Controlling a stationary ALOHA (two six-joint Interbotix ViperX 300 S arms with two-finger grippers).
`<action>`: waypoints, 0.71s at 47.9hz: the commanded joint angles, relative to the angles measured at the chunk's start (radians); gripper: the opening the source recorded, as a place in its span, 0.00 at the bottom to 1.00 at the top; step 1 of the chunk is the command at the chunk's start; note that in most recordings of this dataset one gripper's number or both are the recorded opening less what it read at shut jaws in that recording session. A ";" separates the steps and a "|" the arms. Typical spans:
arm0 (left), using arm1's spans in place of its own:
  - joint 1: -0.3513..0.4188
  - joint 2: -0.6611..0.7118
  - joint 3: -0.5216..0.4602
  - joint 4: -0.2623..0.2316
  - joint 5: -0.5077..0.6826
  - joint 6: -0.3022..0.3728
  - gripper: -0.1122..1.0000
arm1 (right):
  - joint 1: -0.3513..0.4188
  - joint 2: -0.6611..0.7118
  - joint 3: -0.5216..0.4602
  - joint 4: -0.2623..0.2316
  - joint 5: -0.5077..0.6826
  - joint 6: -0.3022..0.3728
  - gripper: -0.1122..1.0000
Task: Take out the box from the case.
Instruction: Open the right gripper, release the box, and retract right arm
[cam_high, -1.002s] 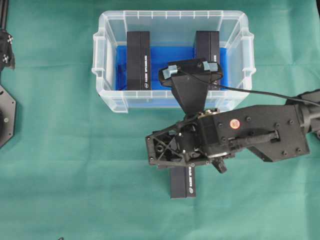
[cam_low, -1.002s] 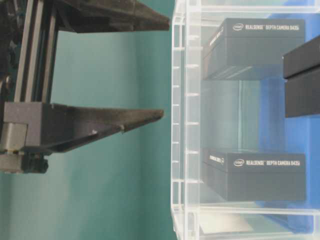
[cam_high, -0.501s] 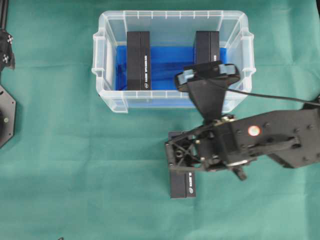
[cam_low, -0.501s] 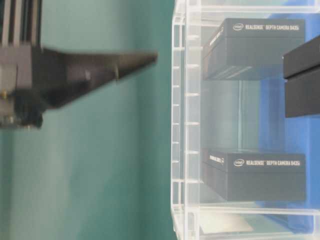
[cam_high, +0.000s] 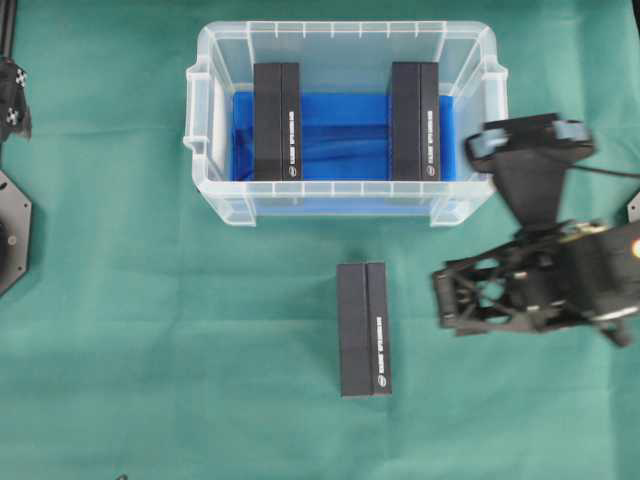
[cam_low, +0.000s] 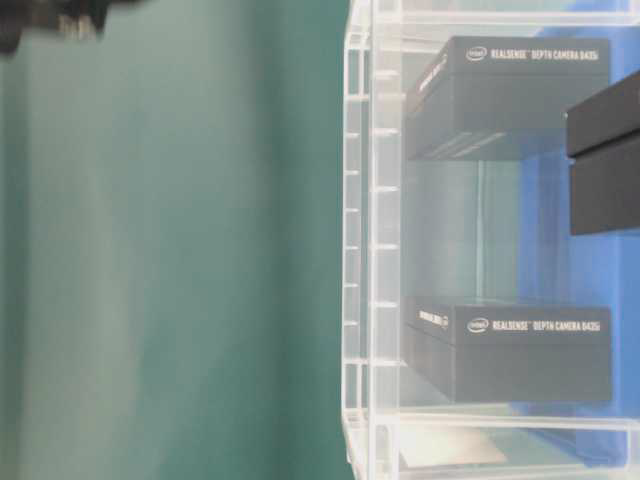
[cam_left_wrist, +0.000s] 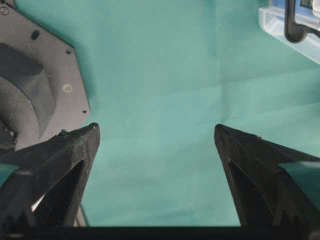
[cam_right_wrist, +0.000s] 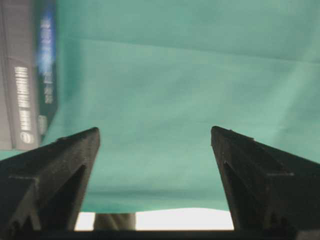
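- One box (cam_high: 364, 329) lay flat on the green bench (cam_high: 150, 350), apart from the case (cam_high: 344, 205), which held two more boxes (cam_high: 277, 121).
- The right gripper (cam_right_wrist: 155, 150) jaws gaped wide, empty; the left gripper (cam_left_wrist: 155, 150) likewise.

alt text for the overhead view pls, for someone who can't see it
A black box lies on green cloth just in front of a clear case, where two more black boxes stand on blue lining. The right gripper, open and empty, sits to the right of the loose box, apart from it.
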 joint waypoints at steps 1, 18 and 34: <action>0.000 -0.002 -0.014 0.000 -0.011 0.003 0.95 | 0.014 -0.077 0.048 -0.002 -0.014 0.020 0.89; 0.000 -0.002 -0.014 0.000 -0.012 0.000 0.95 | 0.057 -0.224 0.187 -0.003 -0.020 0.092 0.89; 0.000 0.005 -0.015 0.000 -0.012 0.000 0.95 | 0.049 -0.229 0.193 -0.014 -0.018 0.083 0.89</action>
